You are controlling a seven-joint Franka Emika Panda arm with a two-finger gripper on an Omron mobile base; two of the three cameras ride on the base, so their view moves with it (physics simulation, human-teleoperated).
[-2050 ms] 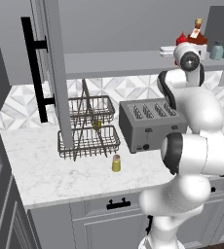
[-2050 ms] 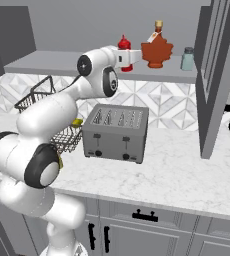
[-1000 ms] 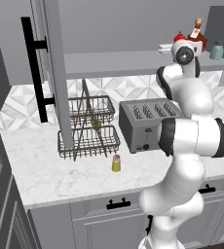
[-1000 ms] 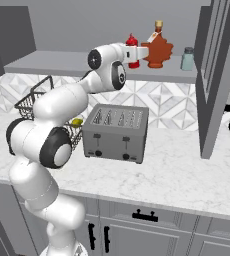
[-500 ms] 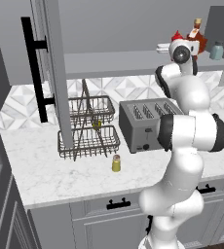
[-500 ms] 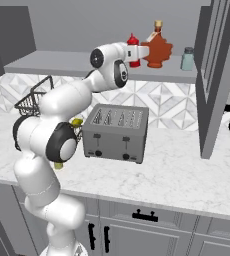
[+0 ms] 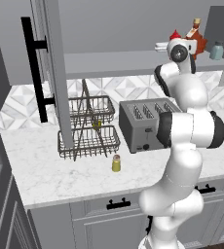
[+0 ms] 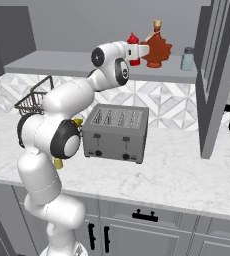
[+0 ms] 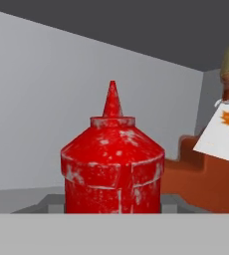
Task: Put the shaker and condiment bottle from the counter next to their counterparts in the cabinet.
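Note:
The red condiment bottle (image 9: 112, 164) stands upright, close in the hand view, between two grey finger pads (image 9: 52, 202) low on either side of it. My gripper (image 8: 135, 54) is up at the cabinet shelf (image 7: 109, 63), shut on the bottle (image 8: 133, 41), just left of the dark-red leaf bottle (image 8: 157, 49) with its tan cap. The pale blue-grey shaker (image 8: 187, 58) stands further right on the shelf. Down on the counter (image 7: 50, 170), the yellowish-green shaker (image 7: 116, 163) sits in front of the dish rack.
A grey toaster (image 7: 145, 124) stands on the counter under the shelf. A black wire dish rack (image 7: 87, 127) is to its left. The open cabinet door (image 7: 53, 73) with its long black handle hangs left of the rack, and another door edge (image 8: 214, 75) stands at the right.
The hand has carried the red bottle deeper onto the shelf, closer to the leaf bottle. In the last half second it has hardly moved.

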